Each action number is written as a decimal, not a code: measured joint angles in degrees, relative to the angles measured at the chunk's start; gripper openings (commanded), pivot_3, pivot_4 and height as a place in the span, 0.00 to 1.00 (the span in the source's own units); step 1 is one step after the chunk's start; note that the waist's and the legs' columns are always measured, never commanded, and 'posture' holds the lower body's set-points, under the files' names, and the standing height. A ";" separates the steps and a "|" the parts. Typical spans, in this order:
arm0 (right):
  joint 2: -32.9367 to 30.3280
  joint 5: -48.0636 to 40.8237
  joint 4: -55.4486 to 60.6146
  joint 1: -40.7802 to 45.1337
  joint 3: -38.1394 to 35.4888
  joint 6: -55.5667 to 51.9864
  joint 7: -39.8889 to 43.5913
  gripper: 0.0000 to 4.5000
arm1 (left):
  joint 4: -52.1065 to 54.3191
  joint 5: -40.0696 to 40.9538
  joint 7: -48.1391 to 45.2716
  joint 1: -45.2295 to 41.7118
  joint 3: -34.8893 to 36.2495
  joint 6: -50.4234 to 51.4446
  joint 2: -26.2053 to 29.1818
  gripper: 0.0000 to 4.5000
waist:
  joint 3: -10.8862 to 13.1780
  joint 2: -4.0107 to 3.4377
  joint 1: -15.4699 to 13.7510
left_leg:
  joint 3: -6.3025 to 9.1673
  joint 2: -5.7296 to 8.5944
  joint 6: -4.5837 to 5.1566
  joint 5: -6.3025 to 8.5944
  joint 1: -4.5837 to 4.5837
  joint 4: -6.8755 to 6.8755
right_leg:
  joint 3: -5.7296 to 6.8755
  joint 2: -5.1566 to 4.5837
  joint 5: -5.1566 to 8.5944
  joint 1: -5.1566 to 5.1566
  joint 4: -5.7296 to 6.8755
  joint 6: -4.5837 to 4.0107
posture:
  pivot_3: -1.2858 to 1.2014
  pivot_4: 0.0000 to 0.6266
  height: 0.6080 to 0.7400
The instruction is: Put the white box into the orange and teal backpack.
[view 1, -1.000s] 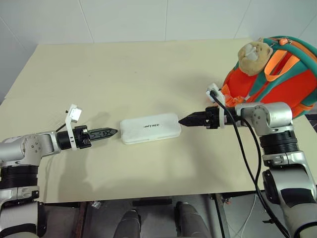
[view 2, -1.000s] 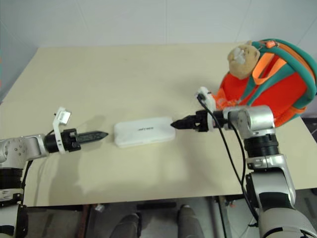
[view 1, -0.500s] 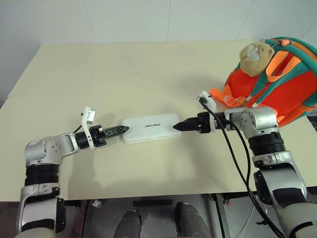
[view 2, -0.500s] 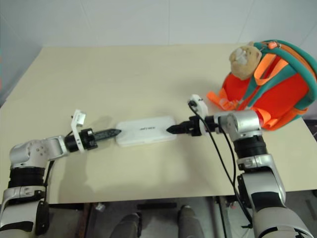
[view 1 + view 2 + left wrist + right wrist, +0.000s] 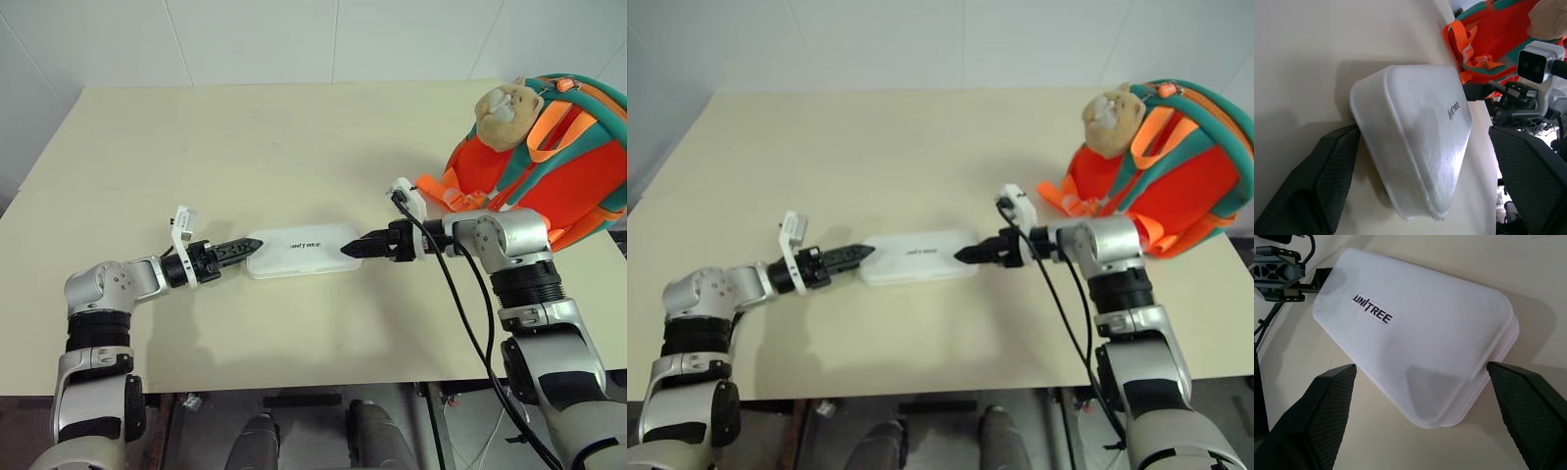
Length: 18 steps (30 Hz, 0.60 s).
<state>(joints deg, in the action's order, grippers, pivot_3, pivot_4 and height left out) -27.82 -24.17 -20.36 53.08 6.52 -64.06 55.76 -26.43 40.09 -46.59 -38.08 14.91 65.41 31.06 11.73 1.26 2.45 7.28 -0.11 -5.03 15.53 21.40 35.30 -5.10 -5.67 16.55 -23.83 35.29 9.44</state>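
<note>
left eye view: the white box (image 5: 301,250) lies flat near the middle of the cream table (image 5: 294,137), its long side running from 9 to 3 o'clock. the left gripper (image 5: 247,249) comes in from 9 o'clock and its black tips meet the box's near short end. the right gripper (image 5: 353,250) comes in from 3 o'clock, tips at the opposite short end. the orange and teal backpack (image 5: 549,147) stands at about 2 o'clock from the box, well apart from it, by the table's right edge, with a tan plush charm (image 5: 506,113) at its top.

right eye view: same layout; the box sits between the two grippers, and a black cable (image 5: 1058,313) hangs from the right wrist toward 5 o'clock.

left wrist view: the left arm's two fingers (image 5: 1327,186) stand spread wide, one on each side of the box's end. one finger lies against the box's corner; the other stands clear of it. the backpack's orange straps and the right gripper lie beyond the far end.

right wrist view: the right arm's fingers (image 5: 1332,396) are likewise spread, straddling the box's rounded end without pinching it. the dark "unitree" lettering (image 5: 1373,311) shows on the lid, with the left gripper beyond.
</note>
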 measured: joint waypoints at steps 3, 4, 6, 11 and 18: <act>0.03 0.02 0.00 -0.10 -0.03 -0.05 -0.45 1.00 | -0.89 0.02 0.75 -0.41 0.97 0.00 -1.31 1.00 | 0.00 0.00 -0.05 | 0.00 0.00 0.00 0.00 -0.01 0.00 | 0.00 0.00 0.00 0.00 0.02 0.00 | 0.52 0.24 1.00; 0.06 0.02 0.00 -0.11 -0.03 -0.06 -0.53 1.00 | -0.90 0.02 0.92 -0.44 1.11 0.01 -1.49 1.00 | 0.00 0.00 -0.05 | 0.00 0.00 -0.01 -0.01 -0.02 0.00 | 0.00 0.00 0.00 0.00 0.02 0.00 | 0.52 0.24 1.00; 0.21 0.02 0.01 -0.12 -0.03 -0.06 -0.79 1.00 | -0.90 0.04 1.52 -0.45 1.94 0.14 -2.25 1.00 | 0.00 0.00 -0.06 | 0.00 0.00 -0.02 -0.01 -0.03 0.01 | 0.00 0.00 0.00 0.00 0.04 0.00 | 0.52 0.24 1.00; 1.61 -0.17 0.68 -0.27 -0.01 -0.07 -0.79 1.00 | -0.78 0.19 2.06 -0.67 2.21 0.17 -3.62 1.00 | 0.00 0.00 -0.12 | -0.01 0.00 -0.04 -0.02 -0.04 0.00 | -0.01 0.00 0.00 0.00 0.04 0.00 | 0.52 0.24 1.00; 2.00 0.05 0.68 -0.27 0.38 0.61 -0.78 1.00 | -0.76 0.32 2.14 -0.65 2.65 0.24 -4.54 1.00 | 0.00 0.00 -0.47 | -0.01 0.00 -0.04 -0.02 -0.04 -0.01 | -0.01 0.00 0.00 0.00 0.00 0.00 | 0.52 0.24 1.00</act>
<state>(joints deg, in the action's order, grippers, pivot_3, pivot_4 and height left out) -25.82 -24.12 -19.68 52.81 6.89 -63.45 54.98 -27.19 40.41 -44.45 -38.73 17.56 65.64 26.52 11.73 1.27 1.98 7.27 -0.11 -5.06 15.51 21.36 35.30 -5.11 -5.67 16.55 -23.83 35.30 9.44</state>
